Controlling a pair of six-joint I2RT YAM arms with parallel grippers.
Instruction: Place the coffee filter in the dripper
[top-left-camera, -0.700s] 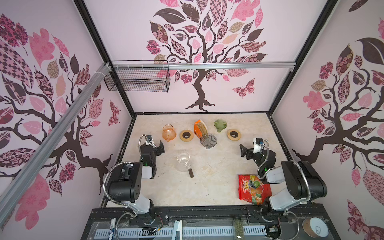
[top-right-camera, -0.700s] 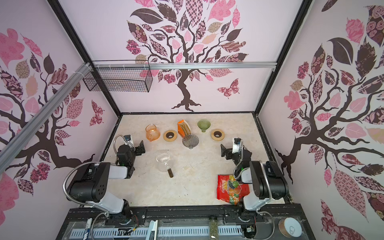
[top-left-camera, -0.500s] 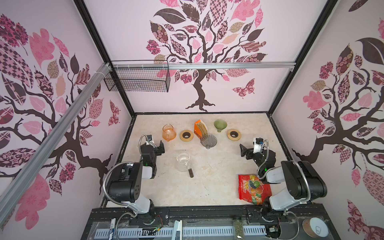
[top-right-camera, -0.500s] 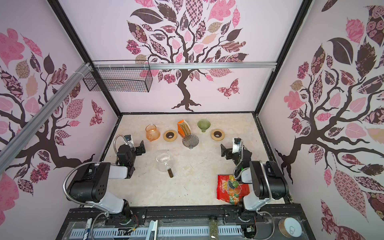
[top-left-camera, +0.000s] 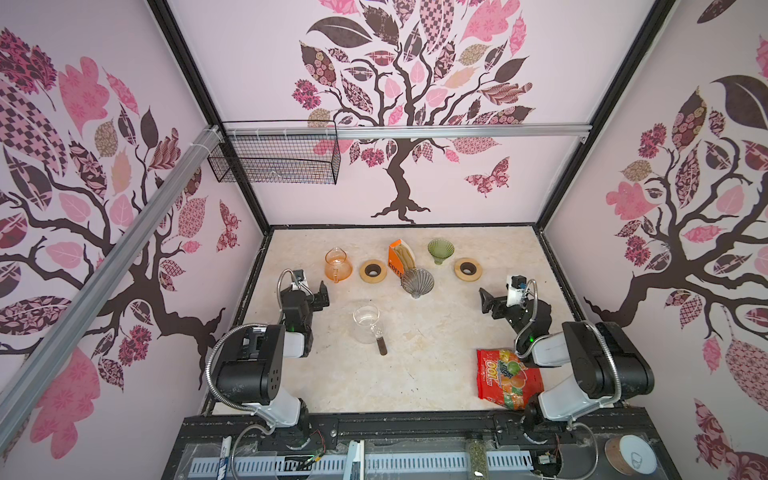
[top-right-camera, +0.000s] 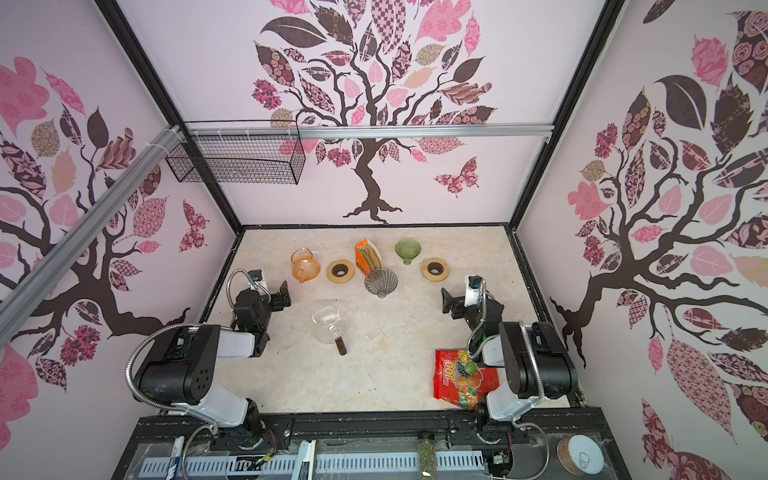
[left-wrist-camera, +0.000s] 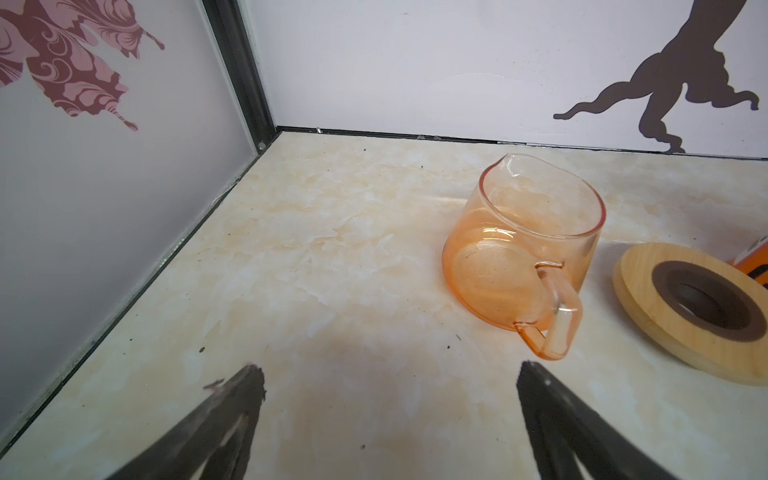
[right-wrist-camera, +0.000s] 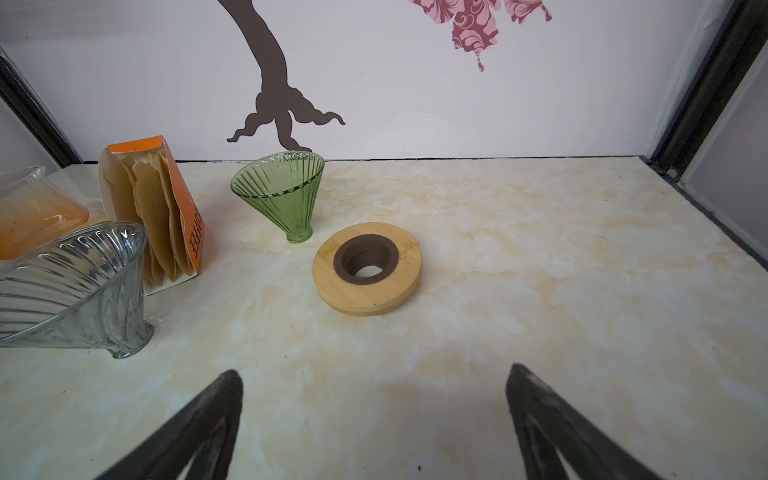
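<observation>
Brown paper coffee filters (top-left-camera: 404, 258) (right-wrist-camera: 151, 208) stand in an open orange box at the back middle of the table. A green ribbed glass dripper (top-left-camera: 440, 250) (right-wrist-camera: 282, 195) stands just right of the box, and a clear ribbed glass dripper (top-left-camera: 417, 281) (right-wrist-camera: 79, 291) sits in front of it. My left gripper (top-left-camera: 322, 294) (left-wrist-camera: 390, 370) is open and empty, low over the table near an orange glass pitcher (left-wrist-camera: 519, 245). My right gripper (top-left-camera: 488, 305) (right-wrist-camera: 374, 371) is open and empty, short of a wooden ring (right-wrist-camera: 368, 268).
A second wooden ring (top-left-camera: 372, 271) lies beside the orange pitcher (top-left-camera: 338, 265). A clear glass pitcher with a dark handle (top-left-camera: 366, 322) stands mid-table. A red candy bag (top-left-camera: 507, 378) lies at the front right. Walls enclose the table on three sides.
</observation>
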